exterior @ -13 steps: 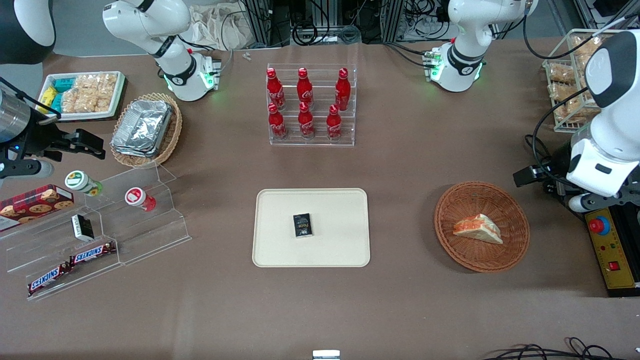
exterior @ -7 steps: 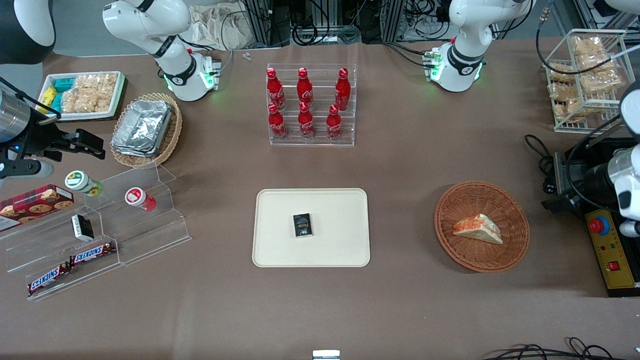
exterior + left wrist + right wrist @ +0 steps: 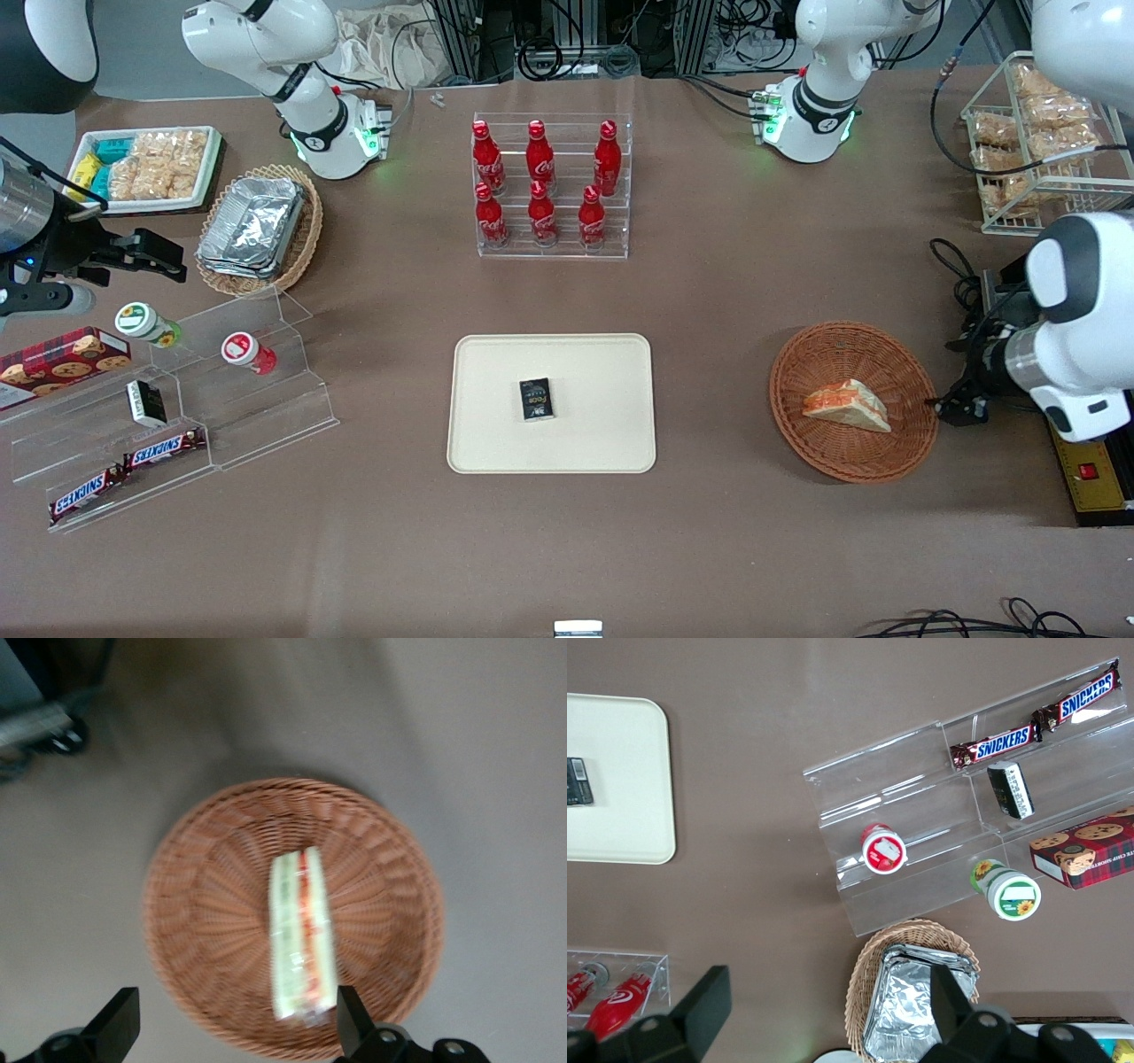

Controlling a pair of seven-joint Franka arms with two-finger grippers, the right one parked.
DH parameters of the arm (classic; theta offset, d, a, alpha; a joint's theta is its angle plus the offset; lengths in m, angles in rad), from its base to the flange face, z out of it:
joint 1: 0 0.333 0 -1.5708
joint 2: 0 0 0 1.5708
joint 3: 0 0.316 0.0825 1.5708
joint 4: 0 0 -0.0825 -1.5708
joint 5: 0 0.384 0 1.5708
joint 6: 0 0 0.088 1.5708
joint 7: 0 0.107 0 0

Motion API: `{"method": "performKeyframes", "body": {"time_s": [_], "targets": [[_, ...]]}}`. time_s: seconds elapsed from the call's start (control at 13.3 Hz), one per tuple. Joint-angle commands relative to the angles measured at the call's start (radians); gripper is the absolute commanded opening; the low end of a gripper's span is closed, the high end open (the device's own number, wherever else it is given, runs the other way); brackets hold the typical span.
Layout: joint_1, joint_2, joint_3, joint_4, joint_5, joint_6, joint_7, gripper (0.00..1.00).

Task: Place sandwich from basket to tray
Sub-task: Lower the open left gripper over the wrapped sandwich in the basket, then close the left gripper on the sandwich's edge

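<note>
One sandwich [image 3: 846,405] lies in the basket [image 3: 904,443] at the frame's right, as the left arm's gripper [image 3: 237,1028] hovers above, fingers spread; tray [image 3: 602,443] sits centre.

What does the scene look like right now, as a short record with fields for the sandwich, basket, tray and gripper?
sandwich: lying in the basket, wrapped
basket: round reddish-brown wicker, on the table toward the working arm's end
tray: cream, flat on the table, no sandwich on it
on tray: one small black packet
gripper: open, above the basket's edge, holding nothing
task state: sandwich not yet grasped
</note>
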Motion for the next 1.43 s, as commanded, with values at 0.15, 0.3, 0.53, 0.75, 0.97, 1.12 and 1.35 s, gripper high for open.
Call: {"method": "performKeyframes", "body": {"time_s": [0.15, 0.3, 0.53, 0.75, 0.97, 1.12, 1.35], "targets": [[-0.028, 0.099, -0.005, 0.009, 0.005, 0.136, -0.125, 1.00], [-0.040, 0.122, -0.003, -0.003, 0.014, 0.163, -0.145, 1.00], [-0.049, 0.124, -0.005, -0.052, 0.006, 0.223, -0.157, 1.00], [-0.060, 0.127, -0.005, -0.112, 0.008, 0.273, -0.183, 1.00], [-0.066, 0.118, -0.005, -0.192, 0.017, 0.302, -0.184, 1.00], [-0.066, 0.129, -0.005, -0.199, 0.020, 0.321, -0.182, 1.00], [-0.069, 0.142, -0.003, -0.206, 0.020, 0.345, -0.182, 0.86]]}}
